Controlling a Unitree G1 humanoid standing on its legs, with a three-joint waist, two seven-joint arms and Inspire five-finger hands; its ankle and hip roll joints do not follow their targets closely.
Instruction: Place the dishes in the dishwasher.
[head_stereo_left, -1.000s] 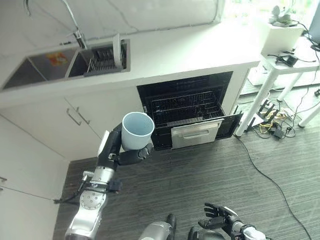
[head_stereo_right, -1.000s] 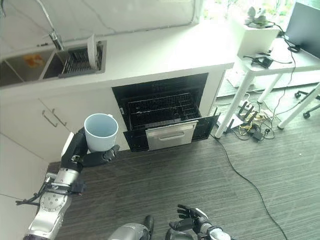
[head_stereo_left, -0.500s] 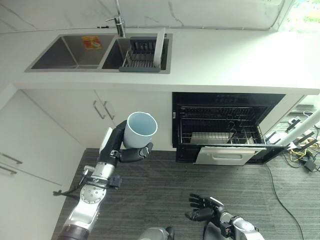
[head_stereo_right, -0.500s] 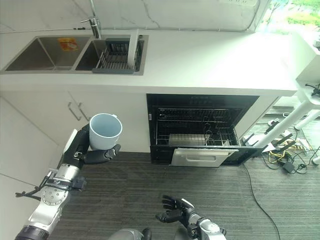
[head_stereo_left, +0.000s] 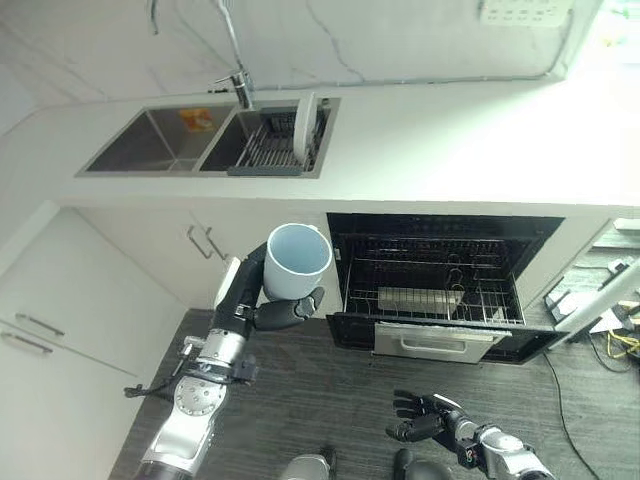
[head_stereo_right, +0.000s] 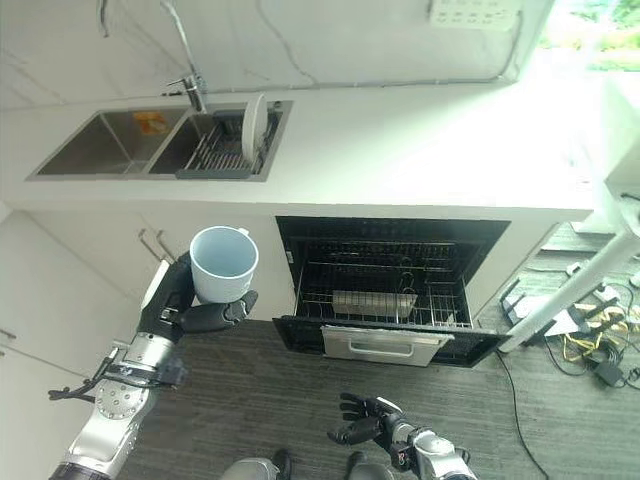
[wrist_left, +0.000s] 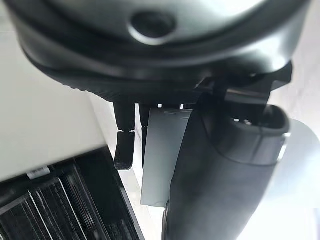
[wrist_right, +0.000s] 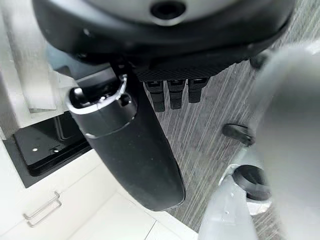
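A pale blue mug (head_stereo_left: 297, 262) stands upright in my left hand (head_stereo_left: 262, 302), whose fingers and thumb are curled round it, in front of the white cabinets left of the dishwasher. The mug's pale side (wrist_left: 161, 155) shows past the thumb in the left wrist view. The dishwasher (head_stereo_left: 440, 262) is open, its door (head_stereo_left: 440, 343) folded down and the lower wire rack (head_stereo_left: 430, 296) pulled partly out. A white plate (head_stereo_left: 305, 120) stands on edge in a drying rack (head_stereo_left: 270, 145) in the sink. My right hand (head_stereo_left: 430, 420) hangs low over the floor, its fingers relaxed and holding nothing.
A double steel sink (head_stereo_left: 165, 140) with a tap (head_stereo_left: 240, 85) sits in the white counter (head_stereo_left: 460, 130). White cabinet doors with handles (head_stereo_left: 205, 242) lie below it. Dark wood floor (head_stereo_left: 330, 410) runs in front. A white table leg and cables (head_stereo_left: 610, 320) are at the right.
The camera has shifted, so the whole scene sits differently. My left hand still holds the mug, which stands closer to the dishwasher's left edge. My right hand stays low.
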